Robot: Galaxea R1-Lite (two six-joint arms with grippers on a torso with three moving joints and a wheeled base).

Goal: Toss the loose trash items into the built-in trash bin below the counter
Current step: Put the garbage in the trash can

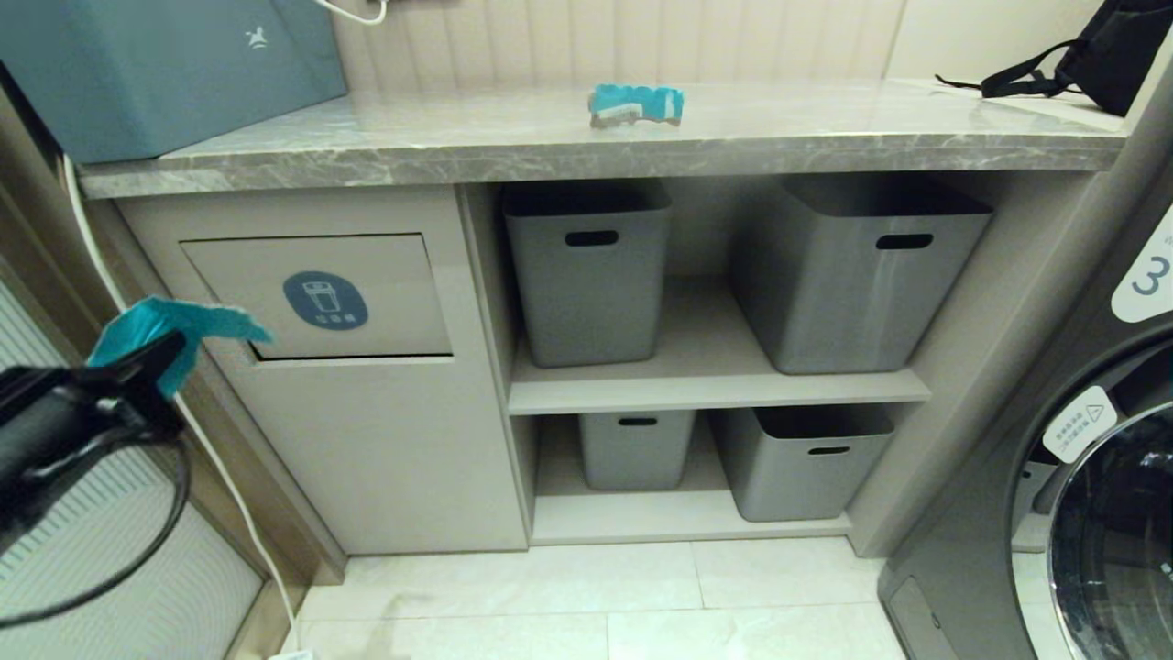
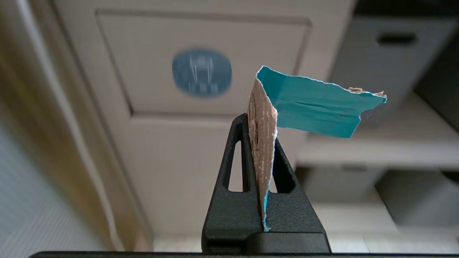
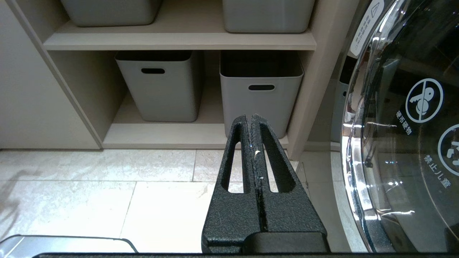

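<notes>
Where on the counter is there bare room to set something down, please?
The counter is bare between the teal box and the wrapper scrap, and again from that scrap to the black bag. Both ends are taken.

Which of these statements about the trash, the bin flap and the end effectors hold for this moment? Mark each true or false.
1. The left end effector is shut on a folded teal-blue wrapper scrap. True.
2. A second teal-blue scrap with a whitish edge lies on the grey marble-patterned counter. True.
3. The beige trash-bin flap with the blue oval icon is pushed wide open. False: it looks closed.
4. The right end effector holds a scrap. False: it is shut and empty.
</notes>
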